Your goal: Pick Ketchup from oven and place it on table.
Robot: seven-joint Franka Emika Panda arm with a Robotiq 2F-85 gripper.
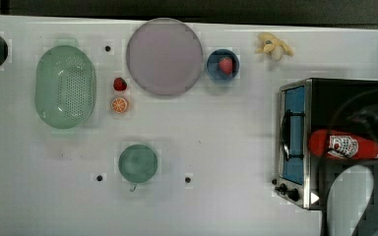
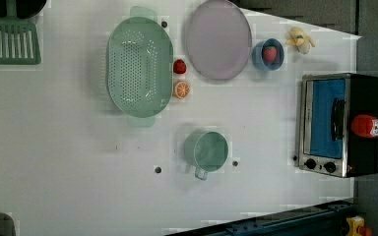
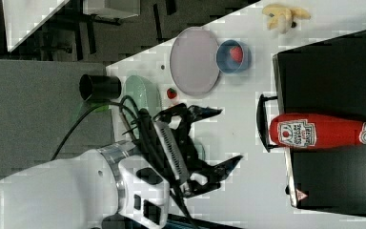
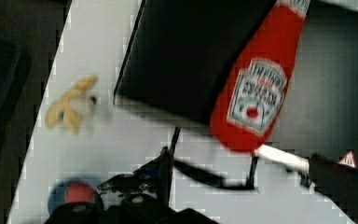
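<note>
On the oven's black top in the top view, the ketchup [image 1: 343, 145] lies on its side, base toward the oven [image 1: 295, 142] door edge and cap toward the top view's right; in the left view it [image 2: 369, 126] sits on that same top, the table [image 2: 69, 147] well apart. In the right view the gripper [image 3: 221, 138], fingers spread wide and holding nothing, hovers beside the oven [image 3: 333, 81] front, near the bottle's [image 3: 319, 132] base. In the wrist view the bottle [image 4: 261, 88] lies just ahead of the fingers [image 4: 161, 170]; it is probably light, smooth and squeezable, best gripped across the labelled body.
</note>
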